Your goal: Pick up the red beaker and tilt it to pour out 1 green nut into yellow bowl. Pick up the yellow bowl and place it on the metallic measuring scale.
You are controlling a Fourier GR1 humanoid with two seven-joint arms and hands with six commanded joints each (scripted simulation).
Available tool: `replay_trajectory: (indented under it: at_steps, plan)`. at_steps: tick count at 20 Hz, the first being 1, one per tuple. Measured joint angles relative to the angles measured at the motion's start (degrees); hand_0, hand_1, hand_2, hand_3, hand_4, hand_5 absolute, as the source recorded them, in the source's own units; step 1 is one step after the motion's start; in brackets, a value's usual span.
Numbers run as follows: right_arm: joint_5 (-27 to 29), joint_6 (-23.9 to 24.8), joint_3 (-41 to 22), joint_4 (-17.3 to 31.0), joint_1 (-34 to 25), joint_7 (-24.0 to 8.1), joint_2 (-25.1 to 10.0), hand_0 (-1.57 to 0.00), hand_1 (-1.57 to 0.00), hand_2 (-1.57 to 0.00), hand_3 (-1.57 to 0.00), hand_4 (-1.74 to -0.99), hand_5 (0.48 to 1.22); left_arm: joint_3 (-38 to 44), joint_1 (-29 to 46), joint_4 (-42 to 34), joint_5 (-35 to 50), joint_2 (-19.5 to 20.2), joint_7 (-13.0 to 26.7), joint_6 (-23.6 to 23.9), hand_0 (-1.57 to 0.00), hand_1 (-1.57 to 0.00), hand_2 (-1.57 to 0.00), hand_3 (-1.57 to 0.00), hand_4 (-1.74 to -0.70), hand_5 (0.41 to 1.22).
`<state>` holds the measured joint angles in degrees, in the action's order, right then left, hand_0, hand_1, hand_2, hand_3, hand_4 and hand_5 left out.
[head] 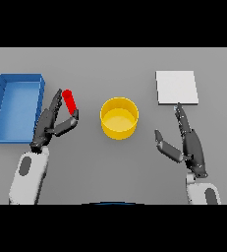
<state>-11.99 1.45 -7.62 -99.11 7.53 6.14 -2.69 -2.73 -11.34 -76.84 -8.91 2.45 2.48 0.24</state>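
Observation:
The red beaker point(70, 100) stands upright on the table left of centre. My left hand point(50, 123) is right beside it: straight fingers run up along its left side and the thumb reaches under its lower end, without closing round it. A yellow bowl point(119, 117) sits at the table's centre, to the right of the beaker; I see nothing inside it. The metallic measuring scale point(177, 87) is a pale square plate at the back right. My right hand point(189, 142) rests open on the table just below the scale, fingers pointing toward it.
A blue open bin point(15, 107) stands at the far left, close to my left hand's outer side.

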Motion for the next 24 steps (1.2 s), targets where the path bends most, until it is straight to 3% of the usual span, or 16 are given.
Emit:
replay_trajectory:
  at_steps: [4, 9, 15, 18, 19, 20, 22, 24]
  plan:
    - [-0.2, 0.5, 0.1, 0.1, -1.1, -2.3, 0.3, 0.00, 0.00, 0.00, 0.00, -1.338, 0.688, 2.4, -6.0, 8.1, 0.9, -0.2, -1.3, 0.1, 0.00, 0.00, 0.00, 0.00, -1.33, 0.714]
    - [0.4, 0.1, 0.6, 0.3, -0.1, -0.4, 0.0, 0.00, 0.00, 0.00, 0.00, -1.331, 0.687, 3.7, -10.5, 13.4, 0.8, 0.0, -3.8, 0.2, 0.00, 0.00, 0.00, 0.00, -1.32, 0.706]
    - [0.5, 0.5, 0.7, 0.1, -1.2, -1.9, 0.2, 0.00, 0.00, 0.00, 0.00, -1.311, 0.682, 4.9, -16.2, 19.7, 0.8, 0.4, -4.1, -0.3, 0.00, 0.00, 0.00, 0.00, -1.33, 0.715]
    - [0.6, 0.3, 0.8, -0.2, -0.9, -1.8, -0.1, 0.00, 0.00, 0.00, 0.00, -1.295, 0.683, 5.7, -17.3, 23.1, 1.2, -0.2, -8.2, -0.4, 0.00, 0.00, -0.03, 0.00, -1.39, 0.752]
    - [0.4, 0.4, 0.9, 0.1, -0.4, -1.0, -0.4, 0.00, 0.00, 0.00, 0.00, -1.291, 0.684, 6.2, -18.0, 24.1, 1.4, -0.5, -8.8, 0.1, -0.08, -0.08, -0.12, -0.08, -1.42, 0.770]
    - [0.5, 0.3, 1.3, 0.4, -1.2, -1.9, -0.8, 0.00, 0.00, 0.00, 0.00, -1.289, 0.684, 6.5, -18.1, 24.2, 1.6, -0.9, -9.5, 0.6, -0.25, -0.28, -0.31, -0.22, -1.44, 0.795]
    - [0.0, 0.2, 0.6, -0.4, -0.6, -1.3, -0.5, 0.00, 0.00, 0.00, 0.00, -1.285, 0.683, 7.3, -18.8, 25.2, 2.0, -2.1, -8.7, 2.3, -0.68, -0.70, -0.71, -0.71, -1.44, 0.949]
    - [0.4, 0.1, 0.8, -0.1, -0.8, -1.9, -0.4, 0.00, 0.00, 0.00, 0.00, -1.287, 0.684, 7.2, -19.9, 26.8, 0.0, -2.0, -8.7, 4.8, -1.00, -1.01, -1.02, -1.02, -1.44, 1.047]
